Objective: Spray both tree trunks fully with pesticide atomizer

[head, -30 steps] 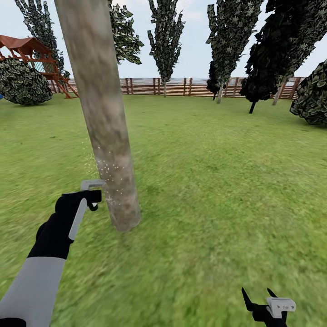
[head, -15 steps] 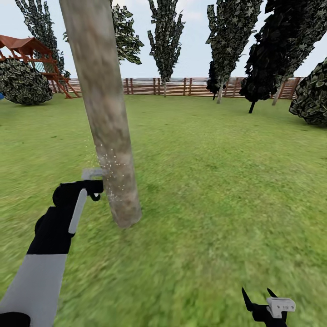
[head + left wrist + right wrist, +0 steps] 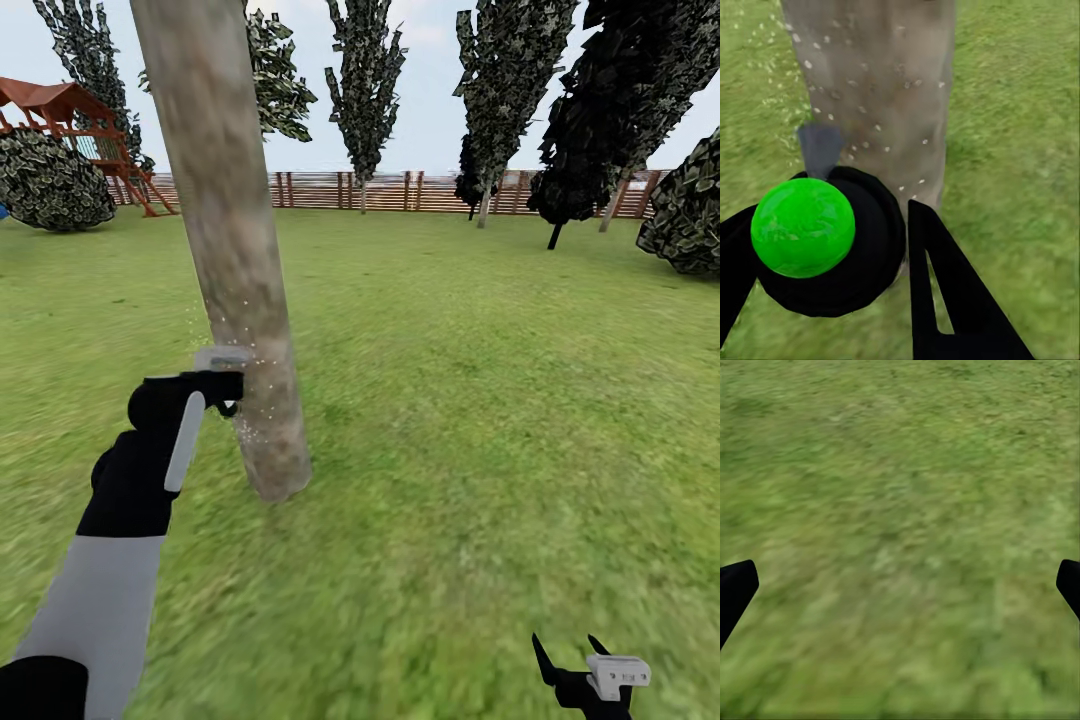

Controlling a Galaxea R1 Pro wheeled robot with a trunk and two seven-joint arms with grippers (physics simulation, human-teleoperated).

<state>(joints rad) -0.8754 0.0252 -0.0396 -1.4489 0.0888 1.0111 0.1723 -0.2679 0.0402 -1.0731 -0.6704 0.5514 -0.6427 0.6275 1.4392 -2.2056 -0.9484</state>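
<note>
Gripping the sprayer (image 3: pixel 814 232) with its nozzle aimed close at the tree trunk (image 3: pixel 235 280), the left claw (image 3: pixel 222 385) mists the lower bark with droplets, while the right claw (image 3: pixel 572 660) hangs spread and empty over the lawn (image 3: pixel 480 400).

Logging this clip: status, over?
Left gripper shut on atomizer, spraying trunk. Right gripper open over grass. Nothing in the way.

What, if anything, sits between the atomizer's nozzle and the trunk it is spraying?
Nothing visible does. The left tool holds the atomizer with its grey nozzle pointed at the tree trunk; only white spray droplets fill the gap, some already speckling the bark.
</note>
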